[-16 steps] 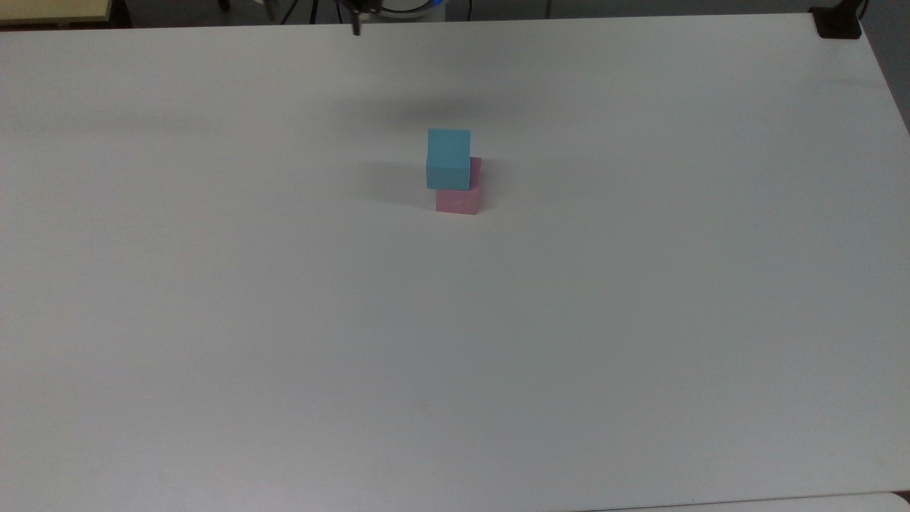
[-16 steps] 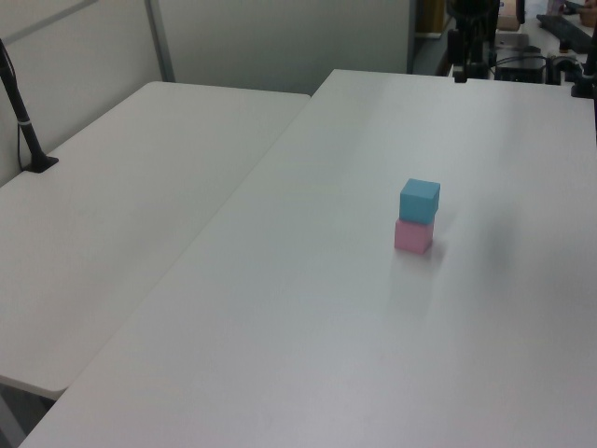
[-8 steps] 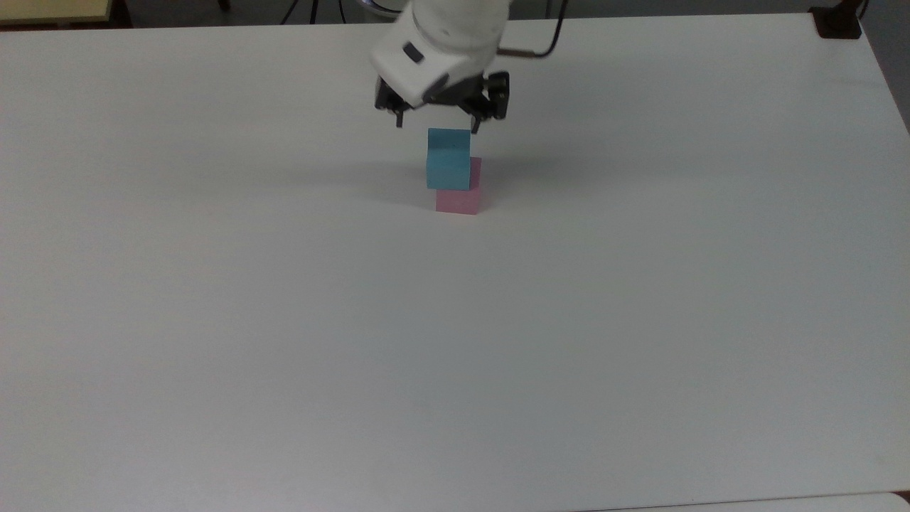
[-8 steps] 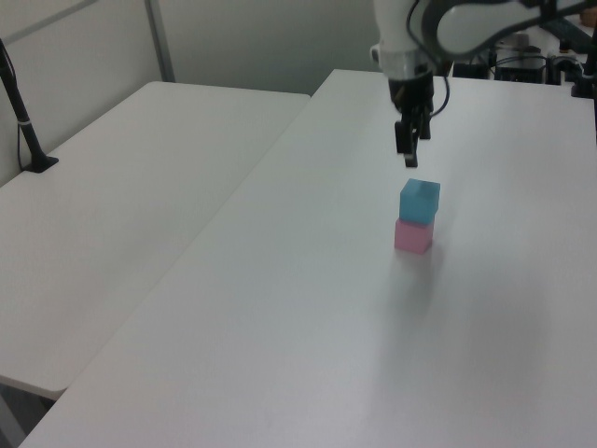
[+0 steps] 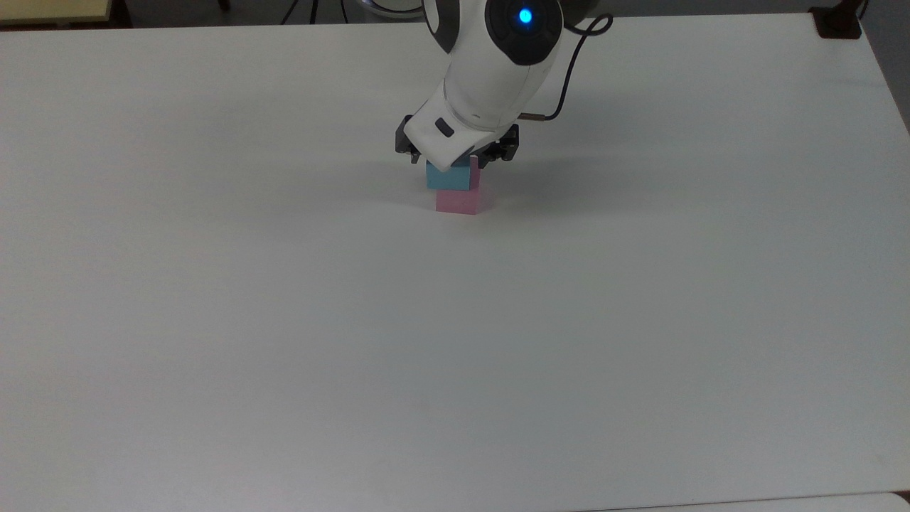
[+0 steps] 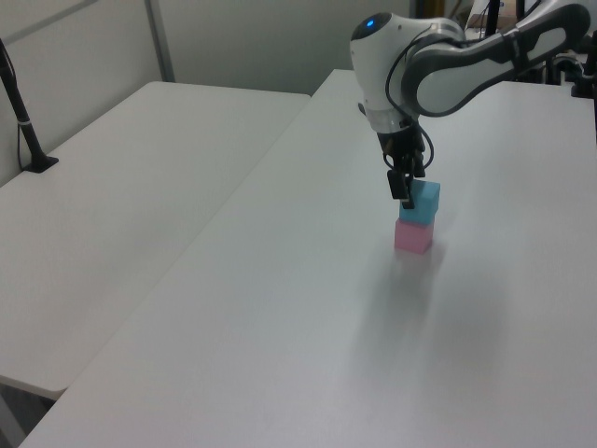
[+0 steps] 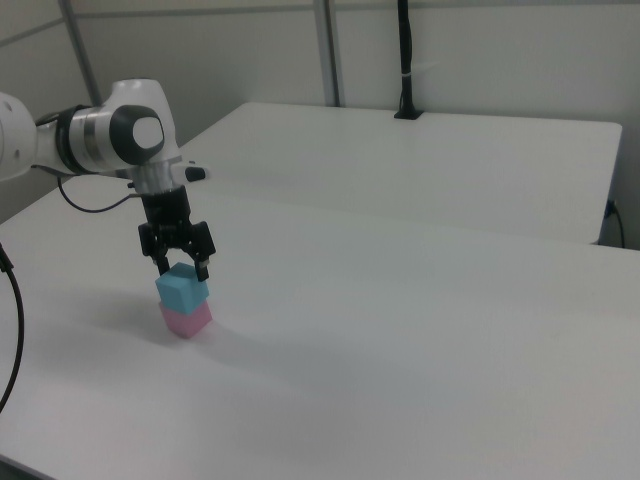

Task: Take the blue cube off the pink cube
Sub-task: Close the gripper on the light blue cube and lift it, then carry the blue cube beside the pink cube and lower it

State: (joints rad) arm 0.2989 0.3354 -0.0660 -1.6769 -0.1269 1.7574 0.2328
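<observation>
- Gripper is straddling the blue cube, fingers spread, contact unclear.
- Blue cube is sitting on the pink cube, mid-table.
- In the top view, the arm is hiding the blue cube's top.

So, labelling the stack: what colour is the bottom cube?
Pale pink; the pink cube shows best in the right view, under the blue cube.
</observation>
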